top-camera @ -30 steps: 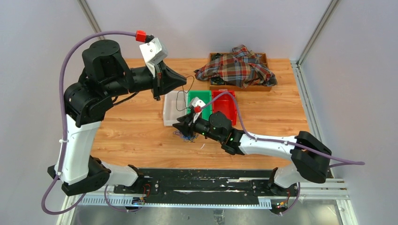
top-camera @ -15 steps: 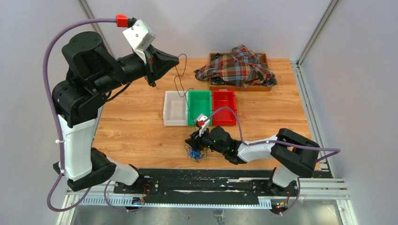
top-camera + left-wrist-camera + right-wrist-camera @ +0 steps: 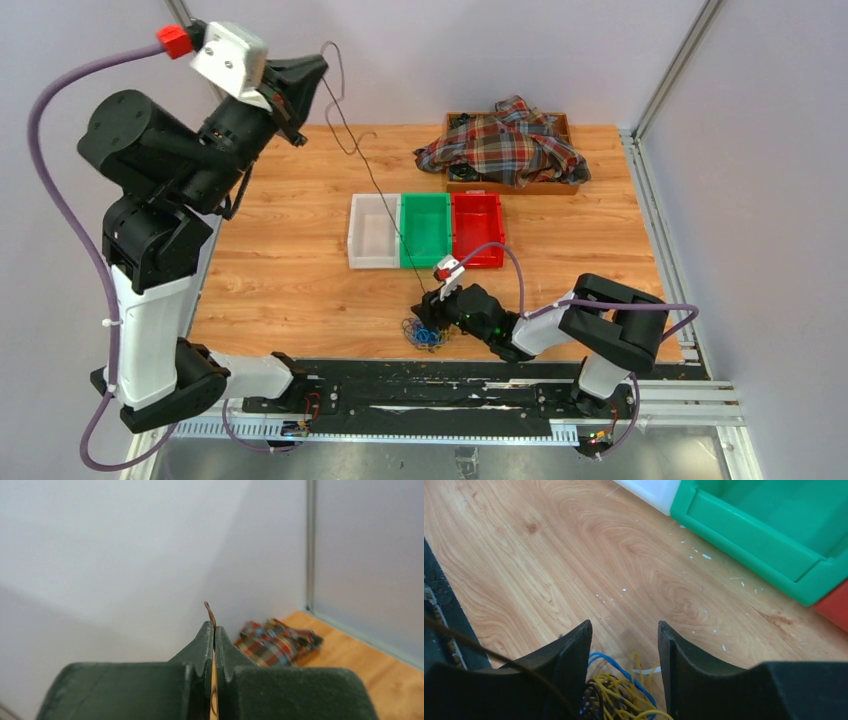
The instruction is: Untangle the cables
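**Operator:** What's closest to the bases?

**Spotter:** Your right claw (image 3: 424, 318), low over the near edge of the counter (image 3: 290, 270). Its two fingers (image 3: 574, 655) stand apart, with bare wood showing between the tips. It is gripping nothing.

**Operator:** And the cables?

**Spotter:** One tangle (image 3: 624, 700) lies on the counter, right under that claw, at the base of the gap between the fingers. You can pick out three colours in it: yellow, blue and dark brown. How many separate wires there are, I cannot tell. One dark cable (image 3: 210, 614) leaves the tangle, crosses in front of your right claw's left finger in the wrist view and runs up and away in a long slant.

**Operator:** What does it pass?

**Spotter:** Three bins in a row in the middle of the counter, touching side by side: the white bin (image 3: 375, 235), the green bin (image 3: 428, 225) and the red bin (image 3: 478, 225). From above, the cable crosses near the seam between white and green.

**Operator:** Farther back?

**Spotter:** One wooden tray (image 3: 480, 186) at the far edge, with one plaid shirt (image 3: 505, 145) heaped over it.

**Operator:** Where does the cable end?

**Spotter:** In your left claw (image 3: 316, 70), raised high above the far left of the counter. Its jaws are pressed together on that single dark cable, whose long free end curls out past them.
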